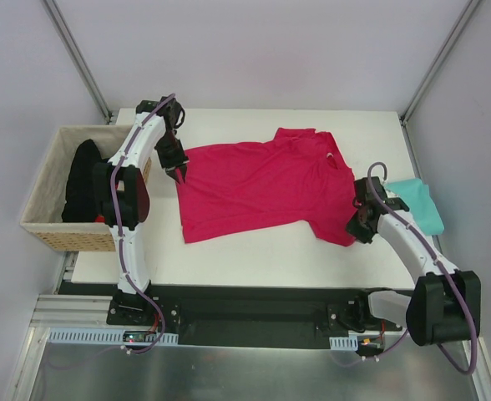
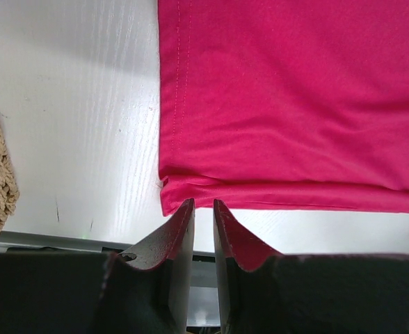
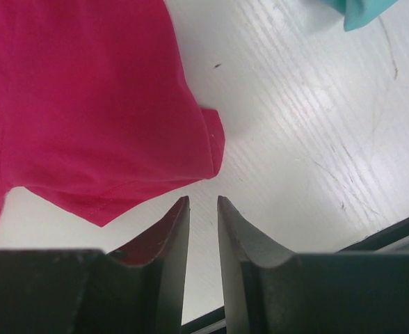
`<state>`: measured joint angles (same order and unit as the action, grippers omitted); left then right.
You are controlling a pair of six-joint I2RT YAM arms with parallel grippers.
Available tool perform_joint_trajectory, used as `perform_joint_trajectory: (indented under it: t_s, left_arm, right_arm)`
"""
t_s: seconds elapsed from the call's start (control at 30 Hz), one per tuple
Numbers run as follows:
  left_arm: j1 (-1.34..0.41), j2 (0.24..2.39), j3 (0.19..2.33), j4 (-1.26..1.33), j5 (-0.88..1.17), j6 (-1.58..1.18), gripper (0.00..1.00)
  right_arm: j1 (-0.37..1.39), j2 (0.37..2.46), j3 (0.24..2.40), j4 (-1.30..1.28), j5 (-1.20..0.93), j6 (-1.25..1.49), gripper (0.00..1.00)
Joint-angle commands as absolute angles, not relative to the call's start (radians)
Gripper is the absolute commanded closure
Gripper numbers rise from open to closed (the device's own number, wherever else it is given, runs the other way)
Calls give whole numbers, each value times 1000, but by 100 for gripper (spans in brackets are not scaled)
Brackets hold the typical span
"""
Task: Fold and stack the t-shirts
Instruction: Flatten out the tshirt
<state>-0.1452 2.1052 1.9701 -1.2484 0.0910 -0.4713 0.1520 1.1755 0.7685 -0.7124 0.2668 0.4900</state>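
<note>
Crimson-pink t-shirt point(image 1: 262, 188) lay on white worktop point(image 1: 254, 259), hem just ahead of left claw point(image 2: 203, 204), sleeve ahead of right claw point(image 3: 203, 200), both stood narrowly apart, teal t-shirt point(image 1: 421, 205) beside right claw, a mere corner in its wrist view, more from above.

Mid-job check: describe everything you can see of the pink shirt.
The pink t-shirt is soft crimson cloth, spread flat and lightly wrinkled on the white table, stitched hem toward the left, collar with a white label toward the right. Neither gripper holds it: the left gripper is open at a hem corner, the right gripper open beside a sleeve tip.
</note>
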Motion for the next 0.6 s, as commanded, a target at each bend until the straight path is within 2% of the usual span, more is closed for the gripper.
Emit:
perform_joint_trajectory:
  t_s: [0.0, 0.57]
  left_arm:
    - [-152, 2043, 1962, -1289, 49, -460, 83]
    - [-150, 2048, 1956, -1298, 34, -463, 84]
  right_arm:
    - [131, 1218, 750, -694, 213, 537, 74]
    - [51, 1287, 698, -630, 164, 512, 73]
